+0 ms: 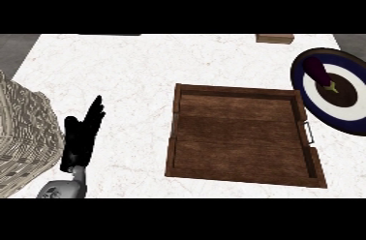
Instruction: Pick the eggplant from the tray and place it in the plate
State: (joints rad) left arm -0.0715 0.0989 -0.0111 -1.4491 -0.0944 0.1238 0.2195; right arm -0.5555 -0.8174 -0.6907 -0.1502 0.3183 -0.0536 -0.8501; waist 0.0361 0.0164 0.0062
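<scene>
So the white marbled counter (143,69) takes up pretty much the whole head view, pale with faint veining all over. Biggest thing sitting on it is the wooden tray (243,137), dark brown, rectangular, with raised walls and a small metal handle on its right side. Nothing lies inside it; you just see the wood grain of its floor.

Over at the left edge there's a woven basket (22,137), light wicker, only partly in view and cut off by the frame.

Next down in size is the plate (343,96), up at the right, just beside the tray's top right corner. It has a dark navy rim, a white ring and a dark centre, and part of it runs off the right edge. The eggplant (316,71) is already lying on that plate, on its upper left part, a dark purple lump tilted diagonally, with its greenish stem end pointing toward the plate's middle.

The left hand (80,137) shows at lower left, between the basket and the tray, touching neither. Its fingers are straight and pointing up, holding nothing, just resting there on the end of its grey forearm.

Smallest bit: a little tan wooden block (275,38) at the counter's far edge, well apart from everything else.

The right hand doesn't show anywhere.
</scene>
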